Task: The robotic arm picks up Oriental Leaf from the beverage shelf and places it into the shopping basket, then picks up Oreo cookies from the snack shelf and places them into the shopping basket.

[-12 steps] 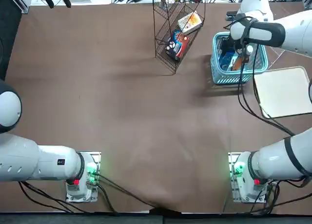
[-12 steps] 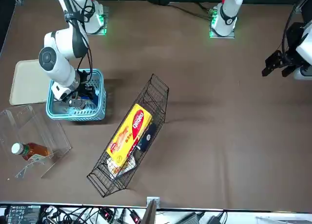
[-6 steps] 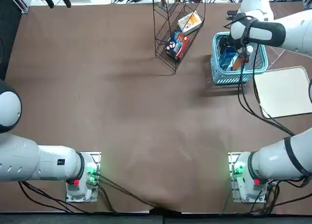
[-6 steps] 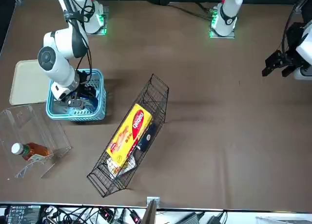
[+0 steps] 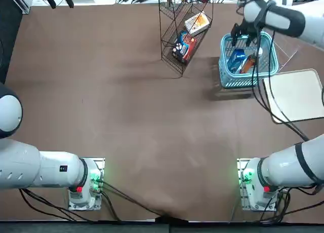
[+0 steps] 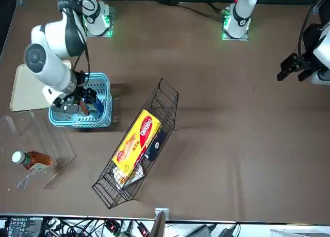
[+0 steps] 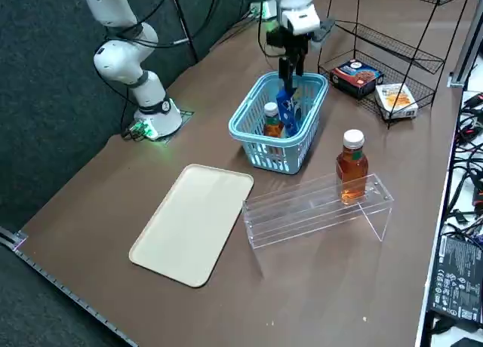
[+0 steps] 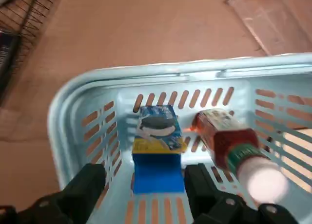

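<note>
The light-blue shopping basket (image 5: 221, 66) (image 7: 249, 136) (image 8: 161, 70) holds the blue Oreo cookies (image 8: 157, 156) (image 5: 236, 60) (image 7: 287, 109) standing on end. Beside them lies an Oriental Leaf bottle (image 8: 229, 141) (image 5: 248, 65) (image 7: 272, 121). My right gripper (image 8: 146, 185) (image 7: 290, 72) (image 5: 242, 31) hovers just above the pack, open. Its fingers stand wider than the pack and do not touch it. The clear beverage shelf (image 7: 302, 211) (image 6: 36, 134) lies beyond the basket. The black wire snack shelf (image 5: 172, 40) (image 6: 167, 100) stands to the basket's left in the top view.
A second tea bottle (image 7: 352, 166) (image 6: 31, 158) stands on the beverage shelf. The snack shelf holds a cream-and-orange box (image 6: 136, 141) and a dark pack with red (image 5: 183, 44). A cream tray (image 5: 296, 95) (image 7: 196, 222) lies beside the basket.
My right gripper has lifted out of the basket. The Oreo pack stays behind inside, no longer held.
</note>
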You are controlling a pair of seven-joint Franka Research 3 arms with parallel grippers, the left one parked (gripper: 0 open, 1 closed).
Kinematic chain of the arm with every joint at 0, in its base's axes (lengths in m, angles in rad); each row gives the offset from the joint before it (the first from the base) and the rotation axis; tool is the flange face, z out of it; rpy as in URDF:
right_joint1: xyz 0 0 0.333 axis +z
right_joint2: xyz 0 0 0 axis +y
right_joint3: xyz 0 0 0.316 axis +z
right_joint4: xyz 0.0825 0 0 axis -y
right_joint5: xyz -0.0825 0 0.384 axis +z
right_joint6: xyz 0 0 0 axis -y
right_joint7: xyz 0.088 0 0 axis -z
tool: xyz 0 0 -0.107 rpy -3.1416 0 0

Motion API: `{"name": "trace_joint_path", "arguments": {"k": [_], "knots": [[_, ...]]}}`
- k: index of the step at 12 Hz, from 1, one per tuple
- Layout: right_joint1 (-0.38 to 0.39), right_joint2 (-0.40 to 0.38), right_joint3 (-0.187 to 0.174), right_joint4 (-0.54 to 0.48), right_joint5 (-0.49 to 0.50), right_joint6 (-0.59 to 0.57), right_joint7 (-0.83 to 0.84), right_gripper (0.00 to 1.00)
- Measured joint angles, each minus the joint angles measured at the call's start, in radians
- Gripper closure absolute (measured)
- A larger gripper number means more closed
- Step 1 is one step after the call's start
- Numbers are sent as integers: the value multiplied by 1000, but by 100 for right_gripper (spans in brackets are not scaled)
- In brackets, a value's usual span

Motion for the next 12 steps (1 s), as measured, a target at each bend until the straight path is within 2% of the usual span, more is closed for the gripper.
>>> {"name": "trace_joint_path", "arguments": {"k": [5, 12], "knots": [[0, -36, 0, 221, 0, -292, 0, 0], [0, -51, -3, 331, 0, -402, -9, 0]]}}
